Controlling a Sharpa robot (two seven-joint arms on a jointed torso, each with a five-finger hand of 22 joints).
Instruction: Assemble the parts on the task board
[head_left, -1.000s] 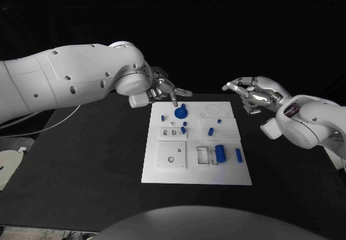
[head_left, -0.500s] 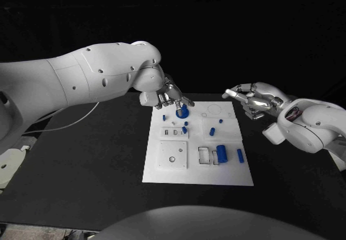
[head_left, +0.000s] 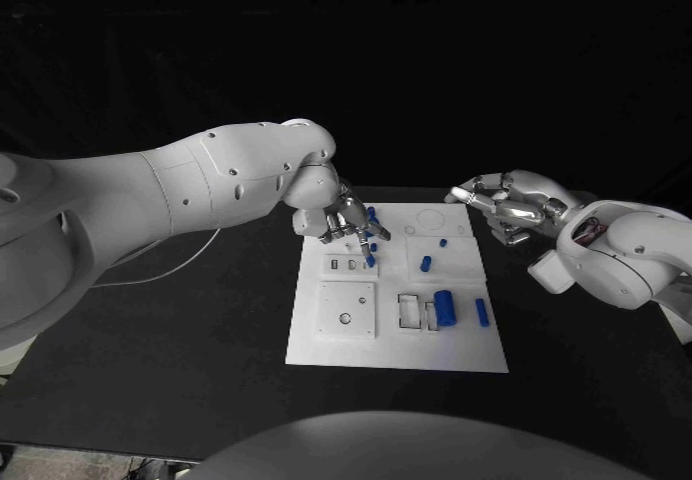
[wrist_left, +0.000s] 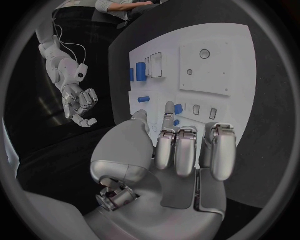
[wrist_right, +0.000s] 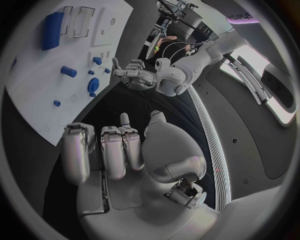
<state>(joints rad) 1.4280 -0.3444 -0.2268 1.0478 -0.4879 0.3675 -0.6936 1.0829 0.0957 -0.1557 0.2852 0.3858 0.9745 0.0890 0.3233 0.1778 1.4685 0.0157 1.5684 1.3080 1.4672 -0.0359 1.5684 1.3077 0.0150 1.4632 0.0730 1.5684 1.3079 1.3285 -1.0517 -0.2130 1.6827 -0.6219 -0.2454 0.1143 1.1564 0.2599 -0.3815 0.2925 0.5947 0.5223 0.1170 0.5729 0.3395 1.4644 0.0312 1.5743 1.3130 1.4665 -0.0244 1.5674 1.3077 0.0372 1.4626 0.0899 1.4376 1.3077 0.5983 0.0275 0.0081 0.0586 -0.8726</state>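
left robot hand (head_left: 343, 218): released, fingers apart above task board's (head_left: 397, 330) far-left corner | right robot hand (head_left: 503, 203): fingers curled in, empty, beside board's far-right edge | blue parts (head_left: 443, 306): on board, mid-counter

A black table (head_left: 173, 340) stands in a dark room, the space behind it black in the head view. In the right wrist view a grey wall (wrist_right: 247, 107) carries a curved strip of white light (wrist_right: 209, 140) (and a bright panel (wrist_right: 272, 80) beside it).
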